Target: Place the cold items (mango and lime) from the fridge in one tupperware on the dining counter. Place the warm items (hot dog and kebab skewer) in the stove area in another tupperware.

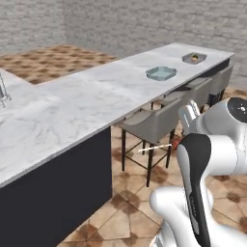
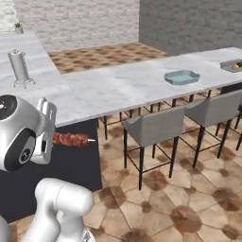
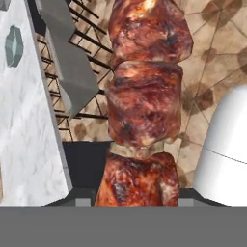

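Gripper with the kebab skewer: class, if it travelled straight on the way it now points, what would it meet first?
Probably the nearest grey stool. The gripper, shut on the kebab skewer, points along the dining counter front, below its top; depth is unclear, so the skewer might pass beside the seat.

kebab skewer cut off above, far tupperware cropped

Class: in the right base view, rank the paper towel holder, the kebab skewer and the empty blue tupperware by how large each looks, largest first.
1. Paper towel holder, tallest in the picture.
2 and 3. Kebab skewer and empty blue tupperware look about alike in length, so no firm ranking. The skewer, held in the hand, is nearer the camera, which inflates it.
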### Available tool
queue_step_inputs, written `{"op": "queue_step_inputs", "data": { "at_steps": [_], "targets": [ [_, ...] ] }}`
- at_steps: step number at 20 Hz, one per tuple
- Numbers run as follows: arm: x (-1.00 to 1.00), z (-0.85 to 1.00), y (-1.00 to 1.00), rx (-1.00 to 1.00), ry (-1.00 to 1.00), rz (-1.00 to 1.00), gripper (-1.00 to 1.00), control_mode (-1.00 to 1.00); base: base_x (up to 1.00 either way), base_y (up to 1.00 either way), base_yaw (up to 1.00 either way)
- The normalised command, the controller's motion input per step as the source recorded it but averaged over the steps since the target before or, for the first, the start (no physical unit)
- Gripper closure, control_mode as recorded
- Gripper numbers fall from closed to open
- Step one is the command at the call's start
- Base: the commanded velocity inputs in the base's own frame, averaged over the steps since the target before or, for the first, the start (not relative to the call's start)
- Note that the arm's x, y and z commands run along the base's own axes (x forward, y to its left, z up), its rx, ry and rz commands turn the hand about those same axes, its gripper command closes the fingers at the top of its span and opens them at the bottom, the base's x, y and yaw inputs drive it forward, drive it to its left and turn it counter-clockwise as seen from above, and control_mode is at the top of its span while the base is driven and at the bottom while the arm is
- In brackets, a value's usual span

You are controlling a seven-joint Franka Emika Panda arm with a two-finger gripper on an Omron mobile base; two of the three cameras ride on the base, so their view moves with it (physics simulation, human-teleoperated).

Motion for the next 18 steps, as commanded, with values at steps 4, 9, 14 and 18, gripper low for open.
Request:
{"op": "queue_step_inputs", "data": {
  "at_steps": [4, 9, 14, 18],
  "targets": [
    [0.0, 0.0, 0.0, 0.0, 0.0, 0.0, 1.0, 1.0, 0.33, -1.0, 0.27],
    [0.0, 0.0, 0.0, 0.0, 0.0, 0.0, 1.0, 1.0, 0.34, -1.0, 0.28],
    [0.0, 0.0, 0.0, 0.0, 0.0, 0.0, 1.0, 1.0, 0.43, -1.0, 0.27],
    [0.0, 0.0, 0.0, 0.0, 0.0, 0.0, 1.0, 1.0, 0.47, -1.0, 0.25]
  ]
}}
